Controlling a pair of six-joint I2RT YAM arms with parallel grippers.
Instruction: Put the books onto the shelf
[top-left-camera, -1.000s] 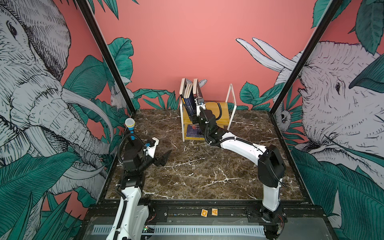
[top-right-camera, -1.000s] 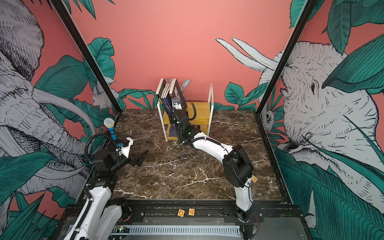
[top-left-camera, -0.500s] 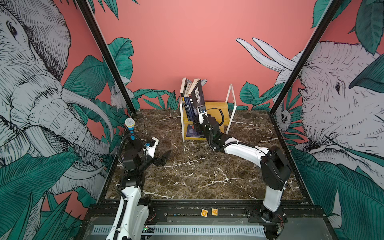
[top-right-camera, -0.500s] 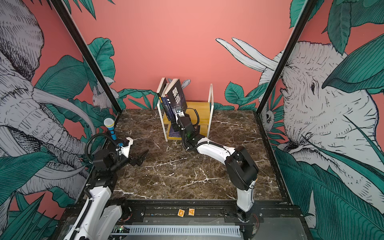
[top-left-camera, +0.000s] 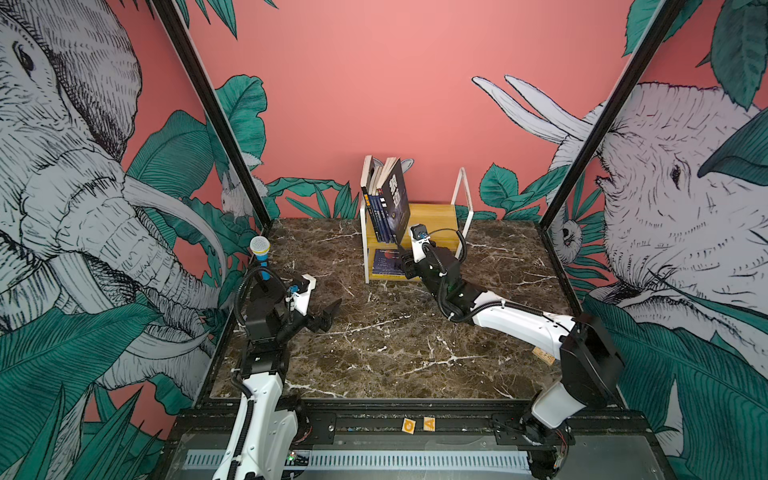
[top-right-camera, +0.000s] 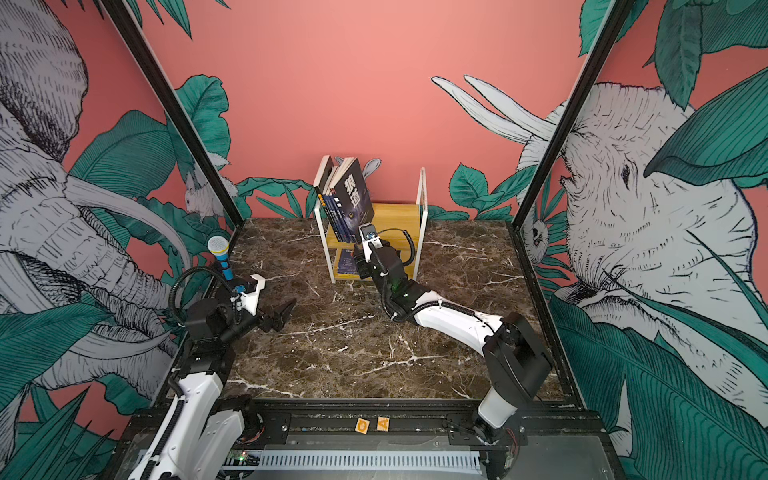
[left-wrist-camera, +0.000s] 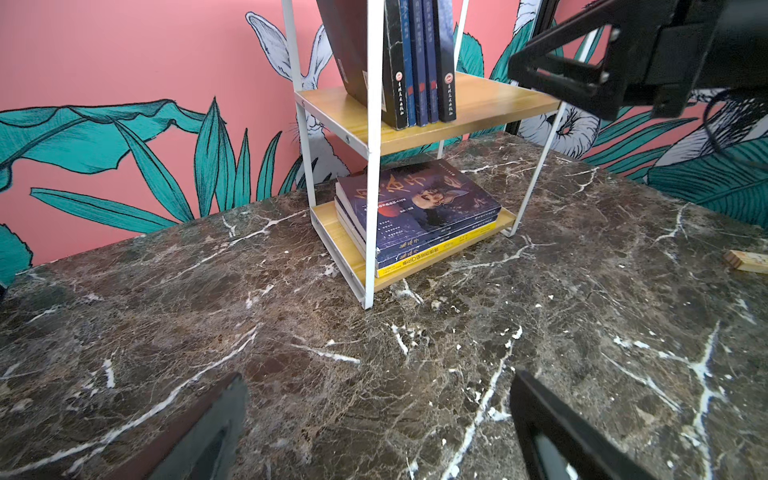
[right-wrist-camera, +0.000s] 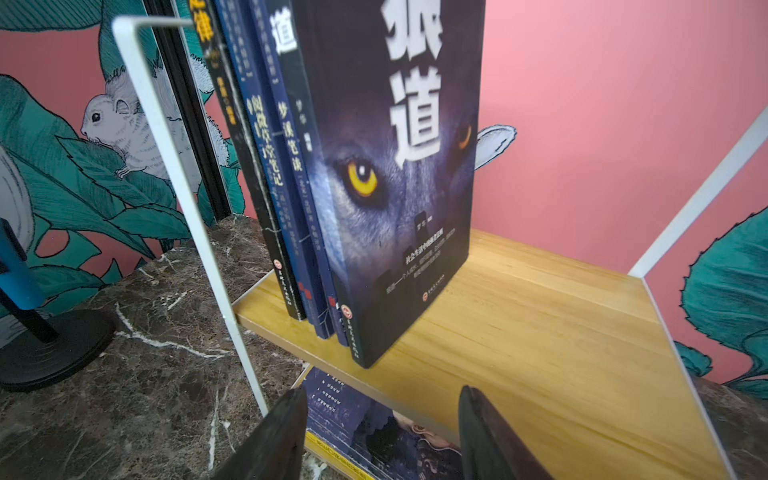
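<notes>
Coral-pink walls (top-left-camera: 415, 83) painted with elephants, rabbits and green leaves enclose a dark brown marble counter (top-left-camera: 395, 353) veined in white. At the back of the counter, close to the rear wall, stands the shelf (top-left-camera: 434, 212), a two-tier rack of yellowish wooden boards in a thin white metal frame.

The books are all on the shelf. On the upper board a row stands at the left end. The black wolf-eye book (right-wrist-camera: 395, 187), with large white characters and a yellow eye on its cover, leans against the navy books (right-wrist-camera: 270, 158). A black book with gold lettering (right-wrist-camera: 224, 95) sits outermost by the frame. The right part of that board is bare. On the lower board the purple books (left-wrist-camera: 424, 203), with a bearded face on the top cover, lie flat on a yellow book (left-wrist-camera: 436, 253).

The right gripper (right-wrist-camera: 382, 392) sits just in front of the upper board's edge. Its fingers are apart with nothing between them, clear of the wolf-eye book.

The left gripper (top-left-camera: 330, 316) hovers over the counter's left side, well apart from the shelf, with its fingers spread wide and empty.

A blue-handled microphone (top-left-camera: 259, 253) stands on a round black base at the counter's left edge. A small wooden block (top-left-camera: 542, 356) lies near the right edge.
</notes>
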